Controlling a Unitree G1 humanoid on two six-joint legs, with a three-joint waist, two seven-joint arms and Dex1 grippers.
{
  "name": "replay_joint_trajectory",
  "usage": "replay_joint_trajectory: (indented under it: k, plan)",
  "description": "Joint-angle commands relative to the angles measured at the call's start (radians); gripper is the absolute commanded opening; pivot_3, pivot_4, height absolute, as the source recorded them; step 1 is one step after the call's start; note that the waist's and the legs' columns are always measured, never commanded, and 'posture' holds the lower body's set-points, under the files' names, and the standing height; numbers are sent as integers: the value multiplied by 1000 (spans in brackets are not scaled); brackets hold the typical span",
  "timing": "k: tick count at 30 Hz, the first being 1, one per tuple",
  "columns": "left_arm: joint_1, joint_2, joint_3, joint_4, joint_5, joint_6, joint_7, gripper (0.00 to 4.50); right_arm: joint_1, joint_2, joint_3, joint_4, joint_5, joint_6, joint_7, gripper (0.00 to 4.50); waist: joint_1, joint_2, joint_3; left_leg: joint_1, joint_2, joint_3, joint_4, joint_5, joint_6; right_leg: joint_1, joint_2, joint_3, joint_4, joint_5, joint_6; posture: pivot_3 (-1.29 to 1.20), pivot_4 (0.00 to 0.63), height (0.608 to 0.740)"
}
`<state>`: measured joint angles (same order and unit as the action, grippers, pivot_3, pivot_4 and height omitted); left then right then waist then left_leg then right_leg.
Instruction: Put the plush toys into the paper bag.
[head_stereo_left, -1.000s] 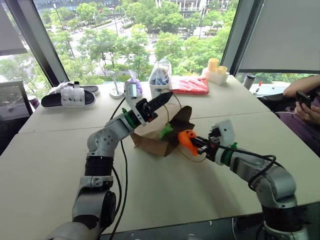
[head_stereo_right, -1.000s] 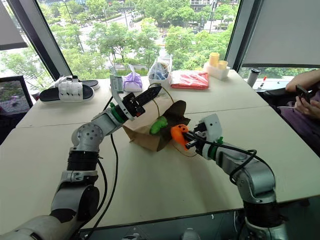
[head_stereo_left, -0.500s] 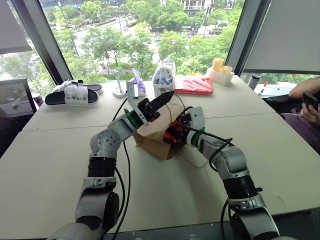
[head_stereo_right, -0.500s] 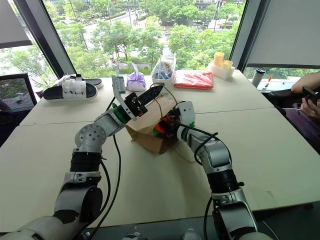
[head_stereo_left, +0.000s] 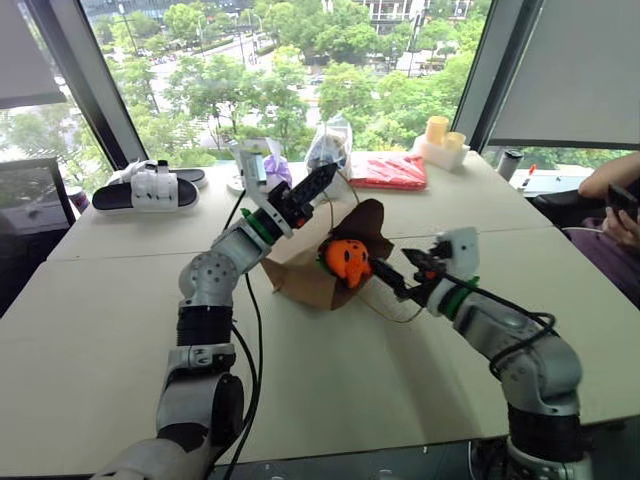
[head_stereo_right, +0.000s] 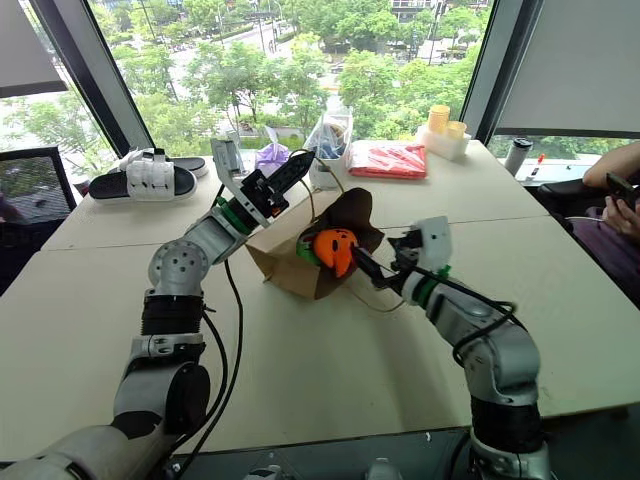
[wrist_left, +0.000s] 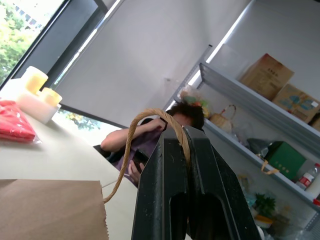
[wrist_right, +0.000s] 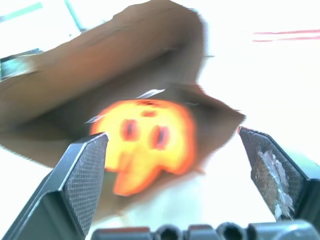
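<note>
Orange toy (head_stereo_right: 333, 250): sits in the mouth of the bag, face outward, touching the green toy and paper; likely only just inside, so it may yet roll out.
Green toy (head_stereo_right: 304, 252): a sliver shows beside the orange one, deeper in the bag; most of it is hidden.
Bag (head_stereo_right: 285, 272): lies on its side on the table (head_stereo_right: 300, 380), mouth turned toward the right arm, upper lip lifted.
Handle (wrist_left: 145, 145): the twine loop runs up from the bag's edge and over the left fingertips.
Left claw (head_stereo_right: 283, 172): pressed together, pinching the handle and raised above the bag, seemingly to hold the mouth wide for loading.
Right claw (wrist_right: 185, 165): spread wide, empty, level with the opening and just short of the orange toy, apart from it.
Hard to make out: how deep the bag goes; the right wrist view is blurred.
Edge of scene: a person's hand (head_stereo_left: 622, 203) with a phone, cut off.
</note>
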<state>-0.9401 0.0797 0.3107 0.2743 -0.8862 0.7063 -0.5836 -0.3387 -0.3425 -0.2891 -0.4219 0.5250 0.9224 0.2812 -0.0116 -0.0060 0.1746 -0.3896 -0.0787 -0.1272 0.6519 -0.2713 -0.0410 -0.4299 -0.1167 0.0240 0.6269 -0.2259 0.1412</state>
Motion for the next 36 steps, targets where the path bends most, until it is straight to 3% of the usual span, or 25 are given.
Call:
replay_joint_trajectory:
  k: [1, 6, 13, 16, 23, 26, 30, 36]
  plan:
    - [-37, 9, 20, 5, -25, -22, -19, 0, 56, -19, -55, -19, 4, -11, -20, 4477, -1, 0, 0, 0, 0, 0, 0, 0, 0, 0, 0, 0, 0, 0, 0, 0, 150, 740]
    - [-36, 11, 22, 19, -19, -27, -37, 0, 115, 46, -66, 57, 22, -27, -54, 4477, -7, 0, 0, 1, 1, 1, 0, 0, 0, 0, 1, 0, 0, 0, 0, 0, 150, 740]
    - [-22, 10, 21, 8, -20, -22, -39, 0, 136, 216, -159, 86, 185, 15, -127, 4477, -1, 0, 0, 1, 1, 1, 0, 0, 0, 0, 1, 1, 1, 0, 0, 0, 150, 740]
    - [-14, 12, 19, 3, -17, -22, -37, 0, 165, 260, -143, 66, 227, 16, -138, 3658, -2, 0, 0, 1, 1, 0, 0, 0, 0, 0, 1, 0, 1, 0, 0, 0, 150, 740]
    - [-14, 21, 13, 10, -6, -24, -43, 0, 178, 266, -134, 12, 303, 9, -164, 140, -4, 0, 0, 1, 1, 0, 0, 0, 0, 0, 1, 0, 1, 0, 0, 0, 150, 740]
    - [-9, 45, -12, 3, 24, -27, -62, 0, 174, 245, -127, -37, 336, -3, -150, 59, -4, 0, 0, 1, 1, 0, 0, 0, 0, 0, 1, 0, 1, 0, 0, 0, 150, 740]
    - [-17, 97, -18, -14, 28, -12, -76, 0, 120, 200, -167, -123, 512, -5, -133, 59, -6, 0, 0, 1, 1, 0, 0, 0, 0, 0, 1, 0, 0, 0, 0, 0, 150, 740]
    - [-49, 174, 10, -43, -33, 88, -46, 0, -65, 16, -219, -139, 842, -22, -183, 59, -5, 0, 0, 1, 1, 0, 0, 0, 0, 0, 1, 0, 0, 0, 0, 0, 150, 740]
